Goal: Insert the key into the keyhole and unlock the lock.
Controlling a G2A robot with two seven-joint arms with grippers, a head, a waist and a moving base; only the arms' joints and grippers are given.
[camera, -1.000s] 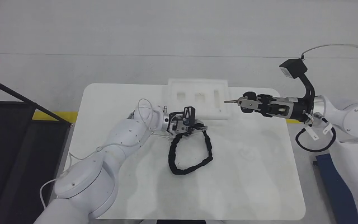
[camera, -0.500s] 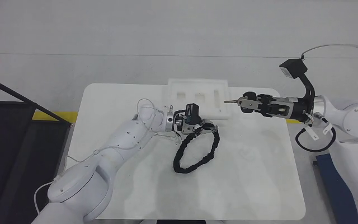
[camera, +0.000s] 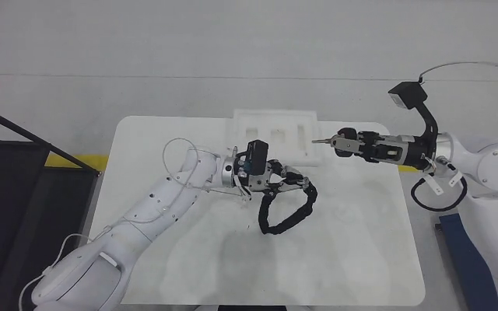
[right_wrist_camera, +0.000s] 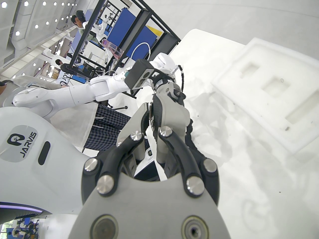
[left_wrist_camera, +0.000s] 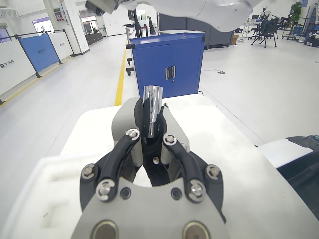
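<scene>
White rounded worktop (camera: pixel 350 249) has a changed layout. The left pincer (camera: pixel 286 176) has moved sideways toward the right arm since the earlier frames. It has dragged the black sleeved chain loop (camera: pixel 294 211) along with it. The right pincer (camera: pixel 331 142) has not shifted.

Left pincer is clamped narrow on the chrome cylinder lock body (left_wrist_camera: pixel 152 100), whose end points away from the wrist. The loop trails from it down onto the worktop.

Right pincer is closed on the small metal key (camera: pixel 318 141). The key tip points toward the left arm, at the right end of the white foam tray (camera: pixel 274 115). Key and lock are apart, not touching.

Tray has three recesses and sits at the far edge of the worktop. Pale grey floor surrounds it, with a yellow floor line (camera: pixel 74 161) and a black frame (camera: pixel 47 144) on the left. A blue object (camera: pixel 467 249) sits at the right edge of the top view.

The loop lies mid-worktop, well in from every edge. The right arm comes in over the far right corner.
</scene>
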